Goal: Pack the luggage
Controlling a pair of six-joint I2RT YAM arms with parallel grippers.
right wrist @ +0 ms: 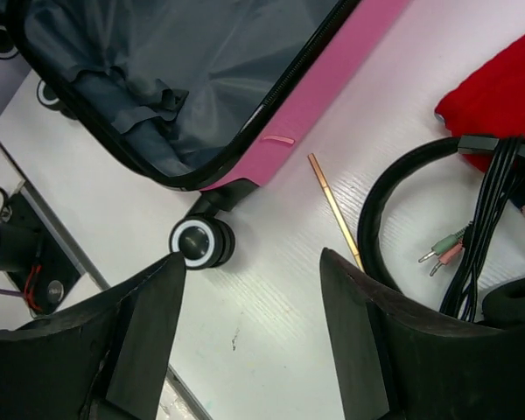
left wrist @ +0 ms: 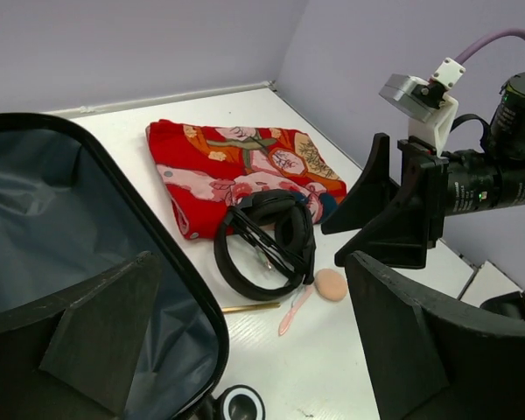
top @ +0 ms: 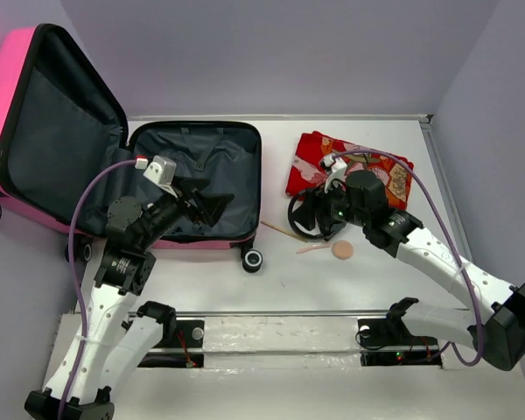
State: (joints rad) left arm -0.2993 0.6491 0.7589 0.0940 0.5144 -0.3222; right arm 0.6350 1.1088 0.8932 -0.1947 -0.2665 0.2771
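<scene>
Two grippers were in view. The left gripper (top: 208, 199) hung over the open luggage (top: 232, 162), jaws wide and empty. The right gripper (right wrist: 252, 262), jaws apart and empty, stood above black headphones (left wrist: 267, 241). Right of the case lay a thin gold stick (right wrist: 334, 208), a pink stick (left wrist: 294, 311), a round puff (left wrist: 331, 284) and a red printed cloth (left wrist: 236, 162) touching the headphones. The luggage sat at the table's (top: 402, 280) left: pink shell, grey lining, lid raised leftward. The table was white and the walls (top: 289, 52) lavender.

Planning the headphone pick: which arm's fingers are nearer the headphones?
Right. The right fingers hang right at the headphones' band, on the luggage side; the left fingers are over the open luggage, farther off.
</scene>
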